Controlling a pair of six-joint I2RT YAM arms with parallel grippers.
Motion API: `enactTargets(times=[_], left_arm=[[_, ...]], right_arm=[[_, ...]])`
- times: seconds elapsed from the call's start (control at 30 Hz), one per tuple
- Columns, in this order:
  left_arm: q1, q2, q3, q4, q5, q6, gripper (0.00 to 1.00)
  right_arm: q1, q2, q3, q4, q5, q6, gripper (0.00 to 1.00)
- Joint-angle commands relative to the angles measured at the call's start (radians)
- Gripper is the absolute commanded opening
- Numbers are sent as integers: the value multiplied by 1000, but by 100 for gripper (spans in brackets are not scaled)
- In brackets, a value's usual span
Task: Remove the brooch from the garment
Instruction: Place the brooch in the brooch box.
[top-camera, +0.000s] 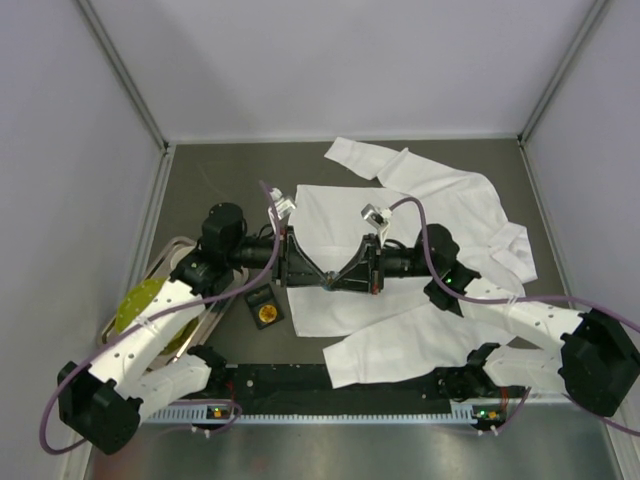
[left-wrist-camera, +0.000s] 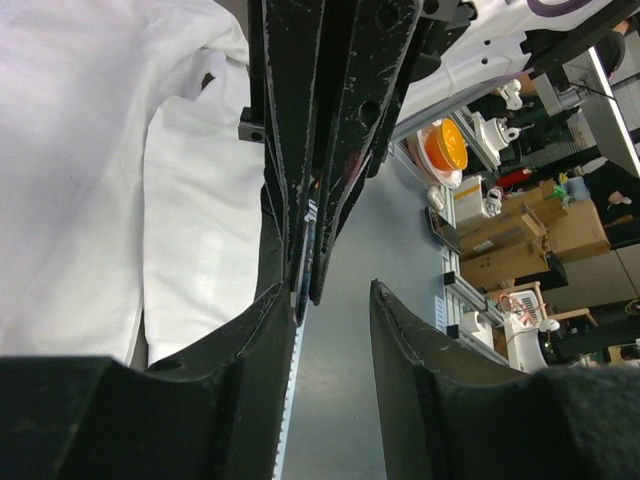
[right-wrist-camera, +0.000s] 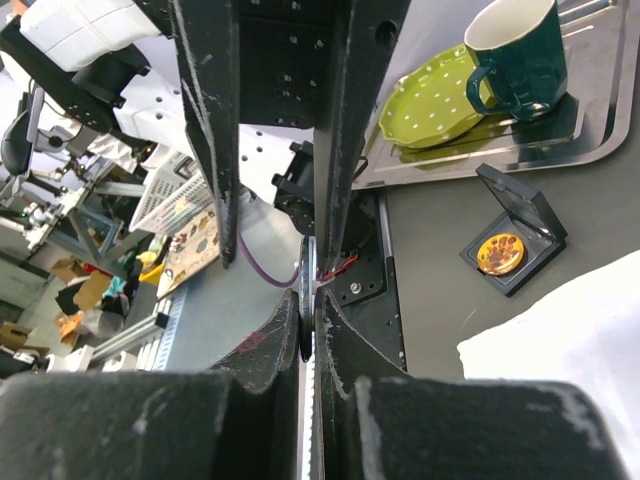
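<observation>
The garment (top-camera: 440, 200) is a white shirt spread across the dark table, also seen in the left wrist view (left-wrist-camera: 90, 150) and the right wrist view (right-wrist-camera: 570, 350). Above its left part the two grippers meet tip to tip. My right gripper (top-camera: 333, 280) (right-wrist-camera: 308, 300) is shut on a thin round disc seen edge-on, the brooch (right-wrist-camera: 308, 262) (left-wrist-camera: 308, 235), held clear of the cloth. My left gripper (top-camera: 318, 275) (left-wrist-camera: 333, 295) is open. Its left finger (left-wrist-camera: 270, 330) lies against the right gripper's tips, and its other finger stands apart.
A small open black case (top-camera: 266, 308) (right-wrist-camera: 503, 252) with a gold round piece lies left of the shirt. Further left, a metal tray (top-camera: 190, 250) carries a green plate (right-wrist-camera: 435, 95) and a dark green mug (right-wrist-camera: 520, 50). Enclosure walls stand on three sides.
</observation>
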Motion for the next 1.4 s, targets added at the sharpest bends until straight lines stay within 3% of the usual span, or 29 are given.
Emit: enactTargets(times=[0.0,0.1,0.2,0.27,0.4,0.43,0.47,0.57,0.67,0.8,1.13,1.37], left_arm=[[-2,10,1,-7,17,35,42],[-2,18,12,-37,11,53,40],[-2,12,17,-34,-6,53,27],[-2,10,23,-44,-21,59,19],[-2,3,27,-34,-36,45,12],[-2,-2,26,-24,-41,42,4],[-2,-5,24,-19,-50,44,0],[-2,-17,27,-36,-76,62,0],[-2,-31,24,-56,-81,78,0],[-2,-45,9,-51,-76,71,0],[0,-69,-2,-47,-81,62,0],[0,-65,-6,-53,-76,65,0]], right_arm=[[-11,-8,52,68,24,0,0],[-10,-5,57,76,25,6,0],[-10,9,64,76,15,6,0],[-11,7,61,79,11,6,8],[-10,-2,64,59,7,5,15],[-10,-5,66,50,11,5,17],[-10,-7,66,24,18,3,26],[-14,-30,55,-3,44,6,42],[-42,-51,22,32,48,49,46],[-83,-37,-21,171,-1,144,45],[-85,2,-23,223,-21,176,32],[-85,12,-20,211,-31,170,8]])
